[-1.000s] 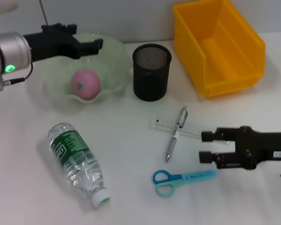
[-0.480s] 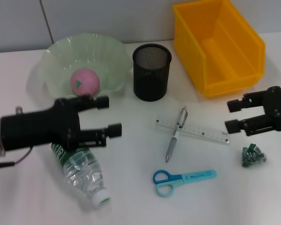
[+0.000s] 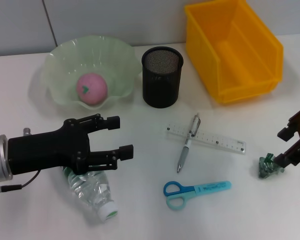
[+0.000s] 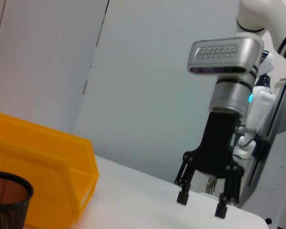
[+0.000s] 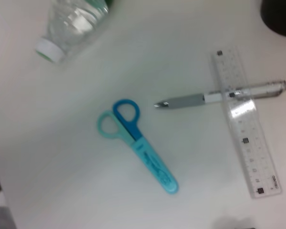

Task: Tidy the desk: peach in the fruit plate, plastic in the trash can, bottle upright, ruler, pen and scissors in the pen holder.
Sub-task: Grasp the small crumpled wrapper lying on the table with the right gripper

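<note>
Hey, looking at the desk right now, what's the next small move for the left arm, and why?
Probably bring the left gripper to the bottle and close. Its fingers are open but point level past the bottle, which lies on its side on the table and must stand upright. The peach already sits in the fruit plate.

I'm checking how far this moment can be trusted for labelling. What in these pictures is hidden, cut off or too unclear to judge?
- Bottle: in the head view the left gripper hangs over its body; label hidden.
- Right gripper: cut by the head view's edge; contact with the crumpled plastic unclear.
- Pen holder: mesh interior too dark to read.
- Ruler markings: blurred in the right wrist view.
</note>
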